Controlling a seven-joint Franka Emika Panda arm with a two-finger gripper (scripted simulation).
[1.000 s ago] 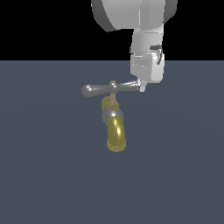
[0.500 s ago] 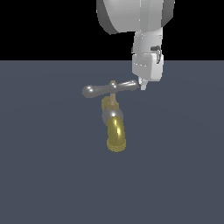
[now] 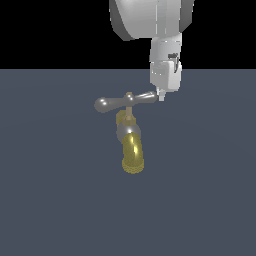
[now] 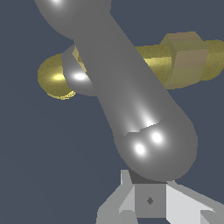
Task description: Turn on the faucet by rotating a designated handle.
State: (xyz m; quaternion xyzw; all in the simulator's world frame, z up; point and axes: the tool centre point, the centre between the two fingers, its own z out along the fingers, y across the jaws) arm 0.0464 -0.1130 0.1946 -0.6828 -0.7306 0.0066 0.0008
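**Ana:** While the gripper [image 3: 161,96] hangs at the handle's end on the exterior view's right, where does the task's thing sit?

**Ben:** The faucet [image 3: 131,145] stands near the middle of the dark floor [image 3: 55,200]. Its gold spout [image 3: 133,154] curves down toward the camera, and the handle [image 3: 125,102] crosses the top of the brass stem [image 3: 129,114], slightly tilted.

**Ana:** Is the claw wide, narrow, or holding the bar?

**Ben:** That cannot be told. The exterior view shows only 1 pale tip touching or just beside the bulb. In the wrist view the handle's rounded end [image 4: 157,144] sits in the lower middle of the frame, with grey gripper parts [image 4: 151,202] just behind it. Nothing shows fingers closed around it.

**Ana:** So what could go wrong?

**Ben:** Probably 2 things. The bulb is round and glossy, so a push landing off its centre could let the tip slide past the end, leaving the handle barely turned. A push aimed along the bar instead of across it would load the stem without rotating anything.
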